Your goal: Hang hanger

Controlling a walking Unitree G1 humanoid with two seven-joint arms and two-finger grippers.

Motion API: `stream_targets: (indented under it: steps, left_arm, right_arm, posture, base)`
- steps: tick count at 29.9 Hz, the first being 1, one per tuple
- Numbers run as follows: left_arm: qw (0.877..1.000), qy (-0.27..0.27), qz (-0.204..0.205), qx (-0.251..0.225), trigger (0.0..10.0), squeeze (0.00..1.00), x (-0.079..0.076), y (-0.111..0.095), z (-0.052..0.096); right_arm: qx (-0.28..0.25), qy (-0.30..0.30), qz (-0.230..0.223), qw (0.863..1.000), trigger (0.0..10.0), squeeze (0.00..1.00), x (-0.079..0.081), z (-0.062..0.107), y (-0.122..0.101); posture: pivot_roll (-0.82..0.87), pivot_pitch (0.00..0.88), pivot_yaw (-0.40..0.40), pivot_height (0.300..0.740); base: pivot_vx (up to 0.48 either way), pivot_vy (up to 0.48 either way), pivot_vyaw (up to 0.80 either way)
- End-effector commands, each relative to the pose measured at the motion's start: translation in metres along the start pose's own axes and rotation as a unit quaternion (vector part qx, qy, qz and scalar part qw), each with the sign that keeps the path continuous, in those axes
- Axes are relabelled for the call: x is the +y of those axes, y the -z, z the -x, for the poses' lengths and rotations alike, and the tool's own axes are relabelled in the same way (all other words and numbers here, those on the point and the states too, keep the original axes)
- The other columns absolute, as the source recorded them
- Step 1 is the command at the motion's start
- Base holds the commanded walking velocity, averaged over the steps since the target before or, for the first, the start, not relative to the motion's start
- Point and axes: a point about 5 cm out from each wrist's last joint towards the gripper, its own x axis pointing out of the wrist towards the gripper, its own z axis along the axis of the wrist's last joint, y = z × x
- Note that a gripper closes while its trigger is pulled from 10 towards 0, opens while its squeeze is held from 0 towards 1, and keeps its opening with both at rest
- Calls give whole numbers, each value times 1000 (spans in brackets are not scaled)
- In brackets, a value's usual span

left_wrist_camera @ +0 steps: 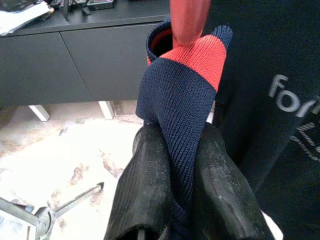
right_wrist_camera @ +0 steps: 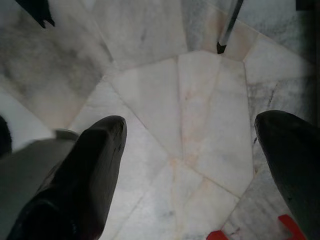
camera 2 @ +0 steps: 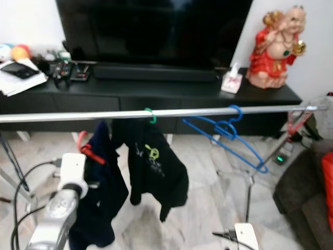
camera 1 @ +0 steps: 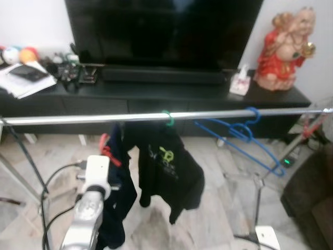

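In the left wrist view, the left gripper (left_wrist_camera: 175, 175) is seen clamped on a navy garment (left_wrist_camera: 182, 95) with a red collar band. In the head views, this garment is seen hanging lengthwise downward on a red hanger (camera 1: 107, 151), just below the rail (camera 1: 78, 119). The right gripper (right_wrist_camera: 187, 150) is held open over the floor (right_wrist_camera: 200, 100).

The left tool (left_wrist_camera: 182, 165) has its 2 black fingers (left_wrist_camera: 142, 190) pinched on a navy knit collar (left_wrist_camera: 182, 100) with a red band (a red hanger (left_wrist_camera: 189, 20) rises inside it), beside a dark printed shirt (left_wrist_camera: 270, 100).
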Motion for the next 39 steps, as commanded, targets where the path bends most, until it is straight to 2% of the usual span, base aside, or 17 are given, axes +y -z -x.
stream_targets:
  steps: [1, 2, 3, 4, 14, 19, 22, 30, 39]
  left_arm:
    - [1000, -2, 6, -22, 10000, 0, -4, -8, -1]
    - [1000, -2, 6, -22, 10000, 0, -4, -8, -1]
    - [999, -20, 28, -20, 10000, 0, 1, -7, 0]
    - [999, -27, 32, -19, 10000, 0, 4, -6, -1]
    - [995, -79, 36, -55, 10000, 0, 27, -9, 5]
    - [997, -65, -7, -43, 10000, 0, 35, -1, 14]
    - [997, -60, -13, -44, 10000, 0, 41, 3, 22]
    - [997, -58, -17, -42, 10000, 0, 47, 3, 25]
    - [997, -43, -13, -55, 10000, 0, 42, -8, 19]
  right_arm:
    - [6, 6, -7, 1000, 10000, 0, -5, 1, 4]
    - [6, 6, -7, 1000, 10000, 0, -5, 1, 4]
    - [5, 3, -6, 1000, 10000, 0, -4, 1, 4]
    - [5, 2, -6, 1000, 10000, 0, -4, 1, 3]
    - [8, 4, -1, 1000, 10000, 0, -5, 1, 4]
    - [11, 1, 5, 1000, 10000, 0, -5, 1, 6]
    - [12, 0, 4, 1000, 10000, 0, -4, 1, 7]
    - [16, -7, 8, 1000, 10000, 0, 1, 1, 11]
    - [27, -19, 25, 999, 10000, 0, 12, 0, 19]
  posture:
    - [48, 0, -97, 740]
    - [48, 0, -97, 740]
    - [48, 0, -97, 740]
    - [48, 0, -97, 740]
    - [49, 0, -96, 740]
    - [55, 0, -96, 740]
    - [61, 0, -93, 740]
    - [69, 0, -80, 740]
    - [76, 0, -45, 740]
  base:
    - [0, 0, 0]
    - [0, 0, 0]
    - [0, 0, 0]
    - [0, 0, 0]
    - [0, 0, 0]
    - [0, 0, 0]
    - [0, 0, 0]
    - [0, 0, 0]
    - [0, 0, 0]
